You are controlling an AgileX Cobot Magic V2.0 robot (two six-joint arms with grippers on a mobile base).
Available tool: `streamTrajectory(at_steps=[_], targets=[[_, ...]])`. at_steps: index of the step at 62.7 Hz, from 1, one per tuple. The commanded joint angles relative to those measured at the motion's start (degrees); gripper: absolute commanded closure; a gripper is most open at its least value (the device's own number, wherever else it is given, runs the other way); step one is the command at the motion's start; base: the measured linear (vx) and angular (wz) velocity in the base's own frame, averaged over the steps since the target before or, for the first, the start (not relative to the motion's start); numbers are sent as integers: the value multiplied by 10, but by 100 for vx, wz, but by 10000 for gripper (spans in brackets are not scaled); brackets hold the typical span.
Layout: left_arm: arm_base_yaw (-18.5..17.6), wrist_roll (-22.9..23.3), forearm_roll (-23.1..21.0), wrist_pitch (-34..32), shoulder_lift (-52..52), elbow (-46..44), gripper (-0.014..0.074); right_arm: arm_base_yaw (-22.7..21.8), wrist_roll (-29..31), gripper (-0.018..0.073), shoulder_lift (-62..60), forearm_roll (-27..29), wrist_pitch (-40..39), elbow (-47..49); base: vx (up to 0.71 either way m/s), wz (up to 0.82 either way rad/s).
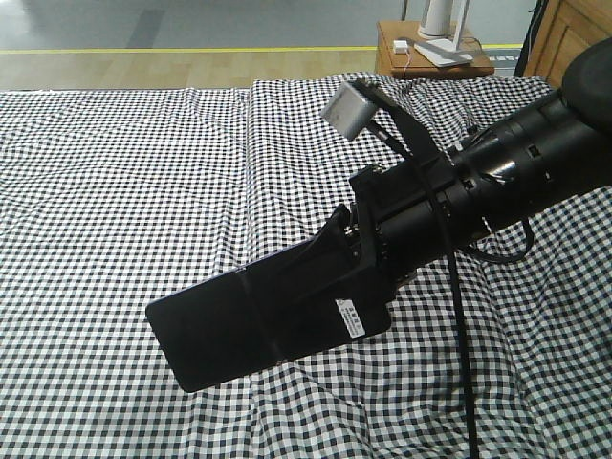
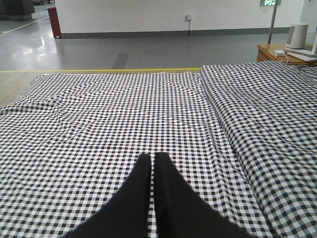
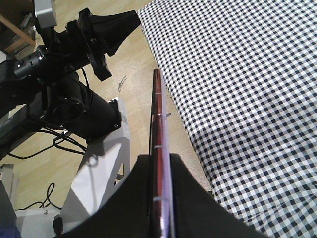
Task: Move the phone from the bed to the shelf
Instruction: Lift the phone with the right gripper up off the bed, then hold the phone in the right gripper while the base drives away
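Observation:
The phone, a thin black glossy slab with a white sticker near my fingers, is held tilted up in the air. My right gripper is shut on one end of it. Seen edge-on in the right wrist view, the phone shows its pinkish rim, pinched in my right gripper, beside the bed edge and over the wooden floor. My left gripper hovers over the floor beside the bed, fingers together with only a sliver between them and nothing held. The shelf is out of view.
An orange-brown bedside table with white devices stands past the bed's far edge, with wooden furniture in the corner beside it. The left arm and its white base stand on the wooden floor next to the bed.

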State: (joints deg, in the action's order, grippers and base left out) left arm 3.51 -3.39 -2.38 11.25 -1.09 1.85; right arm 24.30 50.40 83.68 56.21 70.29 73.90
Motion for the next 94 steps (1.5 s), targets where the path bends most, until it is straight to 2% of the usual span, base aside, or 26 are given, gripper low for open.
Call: streamTrajectory(at_steps=[1,61,94], targets=[[0,0,-5,-40,-5,4,595,0,0,561,-21,44,35,12,0,0],[0,0,-5,-40,-5,4,595,0,0,561,-21,45,34,12,0,1],[0,0,-5,-40,-5,4,595,0,0,561,-21,45,34,12,-5,19]])
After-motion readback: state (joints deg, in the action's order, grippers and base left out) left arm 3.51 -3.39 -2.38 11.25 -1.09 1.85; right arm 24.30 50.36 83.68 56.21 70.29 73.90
